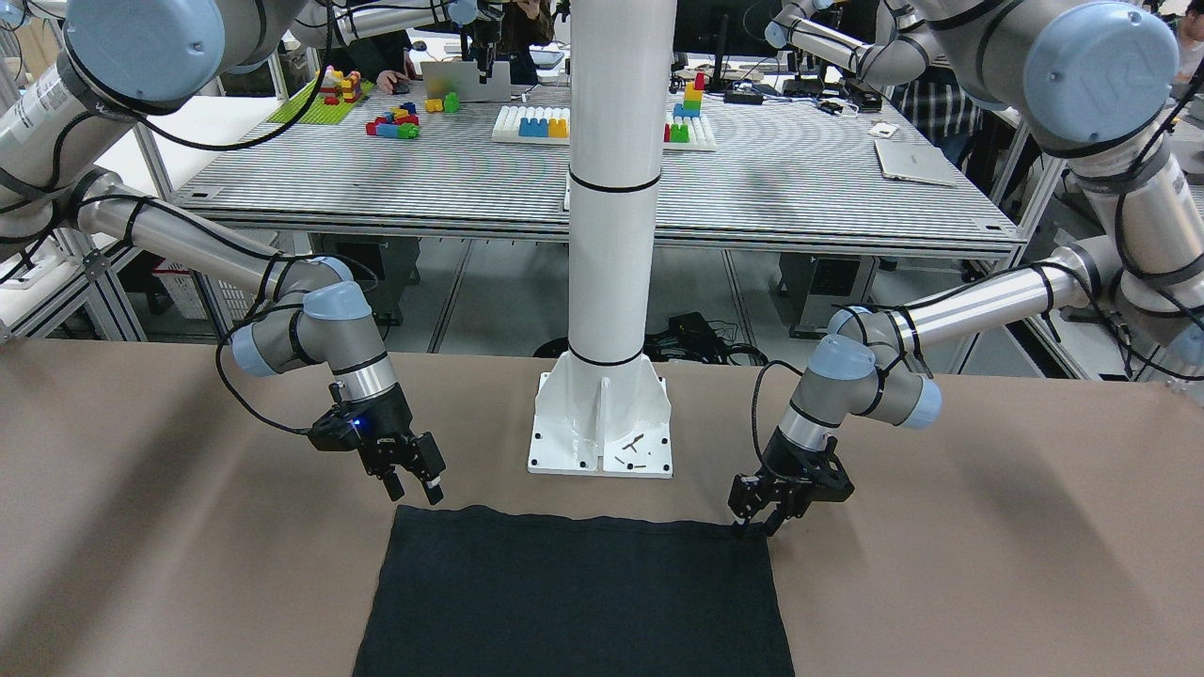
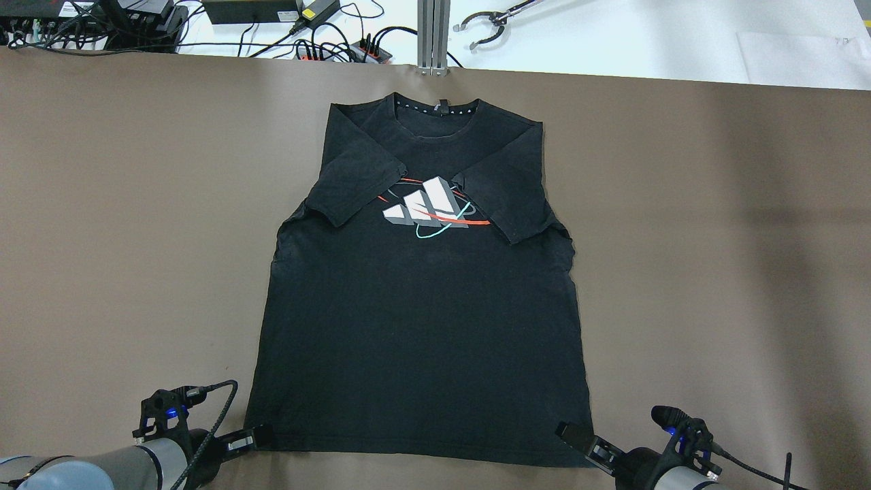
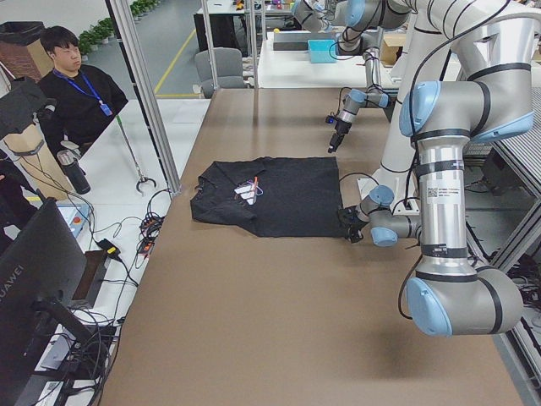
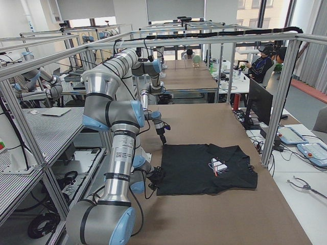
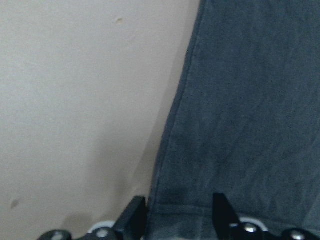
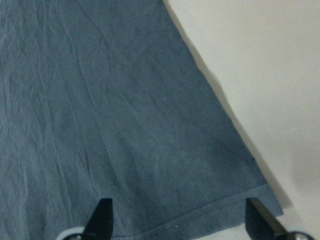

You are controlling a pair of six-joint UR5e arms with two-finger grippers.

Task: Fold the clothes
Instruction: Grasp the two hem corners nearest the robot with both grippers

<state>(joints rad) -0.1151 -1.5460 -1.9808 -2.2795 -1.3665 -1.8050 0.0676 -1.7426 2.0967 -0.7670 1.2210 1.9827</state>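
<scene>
L gripper (image 1: 755, 525): fingers spread, tips down at the near corner of the shirt (image 2: 422, 320), hem (image 5: 200, 212) lying between them; not pinching yet. R gripper (image 1: 415, 494): fingers spread wider, straddling the opposite hem corner. In the front view it seems to hang just above the cloth, not on it. Beyond both grippers the shirt lies flat on the table (image 2: 102, 238), front up. Both sleeves (image 2: 354, 177) are folded in over the chest beside the logo (image 2: 425, 207), and the collar (image 2: 435, 112) is at the far end from the grippers.

Risks, as I judge them:
- Shirt is 2 layers. A shallow pinch prob. takes the top layer only, so the back drags and bunches.
- R sits higher than L. If both close now, R may shut on air and the lift goes skewed.
- Carrying the hem toward the collar could flip the tucked sleeves back out.

Pose: L arm (image 1: 978, 301) and R arm (image 1: 188, 244) each come in low from the outer side. Wrists are bent down, and the grippers tilt in toward the hem.
</scene>
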